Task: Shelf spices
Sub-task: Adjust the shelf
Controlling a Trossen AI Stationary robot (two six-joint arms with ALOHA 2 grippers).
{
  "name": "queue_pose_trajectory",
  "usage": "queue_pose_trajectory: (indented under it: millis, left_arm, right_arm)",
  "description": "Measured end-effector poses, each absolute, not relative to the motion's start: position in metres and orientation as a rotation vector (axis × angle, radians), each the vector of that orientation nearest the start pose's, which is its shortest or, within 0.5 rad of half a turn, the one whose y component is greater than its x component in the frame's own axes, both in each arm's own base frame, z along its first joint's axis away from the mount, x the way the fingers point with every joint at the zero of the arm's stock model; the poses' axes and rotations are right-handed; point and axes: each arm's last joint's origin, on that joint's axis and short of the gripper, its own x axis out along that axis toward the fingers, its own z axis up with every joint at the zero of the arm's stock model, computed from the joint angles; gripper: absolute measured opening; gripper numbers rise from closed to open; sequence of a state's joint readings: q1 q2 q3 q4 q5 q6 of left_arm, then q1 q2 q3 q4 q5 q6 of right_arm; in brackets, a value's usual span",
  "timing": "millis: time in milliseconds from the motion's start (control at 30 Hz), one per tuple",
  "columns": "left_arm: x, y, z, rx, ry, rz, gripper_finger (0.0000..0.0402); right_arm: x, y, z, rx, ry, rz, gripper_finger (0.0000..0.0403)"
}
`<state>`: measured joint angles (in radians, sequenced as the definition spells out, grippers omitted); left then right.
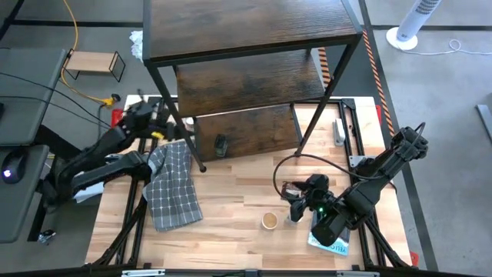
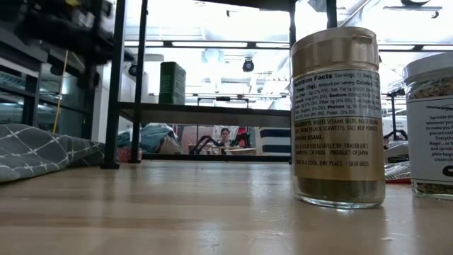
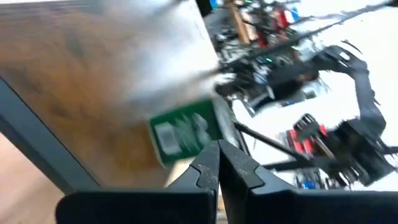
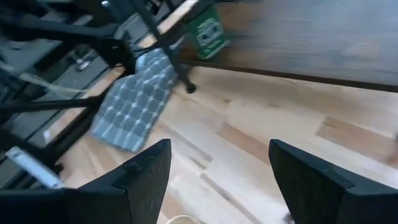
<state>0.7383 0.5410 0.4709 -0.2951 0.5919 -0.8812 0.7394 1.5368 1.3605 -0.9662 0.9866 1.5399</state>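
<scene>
Your left gripper (image 3: 219, 163) sat at the shelf's left front post with its fingers pressed together and nothing between them, and the wrist view looked past them at a green spice tin (image 3: 185, 132) standing on a dark shelf board. The shelf (image 1: 254, 31) stood at the back of the worktop (image 1: 238, 192), and in the high view that tin (image 1: 221, 145) showed as a small dark shape on the lowest board. Your right gripper (image 1: 291, 194) hung over the front right part of the worktop with its fingers (image 4: 146, 171) spread wide apart and empty. Just in front of it stood a gold-capped jar (image 1: 270, 221) on the bare wood, and the low view showed that jar (image 2: 338, 117) upright with its nutrition label facing the camera, with a second, white-labelled jar (image 2: 430, 127) just beside it at the picture's edge. A grey checked cloth (image 1: 174, 185) lay crumpled on the left side of the worktop, under your left arm. A blue-and-white book (image 1: 329, 244) lay at the front right, partly under your right arm.
</scene>
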Motion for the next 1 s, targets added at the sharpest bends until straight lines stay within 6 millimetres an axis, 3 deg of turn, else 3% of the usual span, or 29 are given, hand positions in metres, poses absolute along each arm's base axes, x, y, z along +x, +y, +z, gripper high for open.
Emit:
queue_pose_trajectory:
  millis: [100, 233, 333, 433, 533, 700, 1000]
  left_arm:
    - [0.087, 0.052, 0.255, -1.064, 0.191, 0.212, 0.0]
    - [0.058, 0.023, 0.248, -1.09, 0.222, 0.211, 0.0]
    - [0.032, 0.007, 0.242, -1.114, 0.221, 0.31, 0.0]
    - [0.022, 0.004, 0.24, -1.113, 0.286, 0.467, 0.0]
    - [0.029, 0.009, 0.246, -1.08, 0.262, 0.482, 0.0]
    - [0.046, 0.022, 0.256, -1.02, 0.209, 0.492, 0.0]
    - [0.086, 0.038, 0.256, -0.972, 0.373, 0.415, 0.0]
  right_arm:
    - [0.247, 0.183, 0.311, 0.568, 0.39, -0.602, 0.0265]
    - [0.264, 0.175, 0.316, 0.516, 0.398, -0.552, 0.0265]
    - [0.271, 0.166, 0.317, 0.485, 0.395, -0.57, 0.0265]
    - [0.275, 0.159, 0.317, 0.487, 0.388, -0.595, 0.0258]
    - [0.275, 0.156, 0.318, 0.493, 0.383, -0.6, 0.0209]
    - [0.273, 0.159, 0.32, 0.496, 0.383, -0.586, 0.0029]
    - [0.262, 0.175, 0.32, 0.562, 0.351, -0.564, 0.0004]
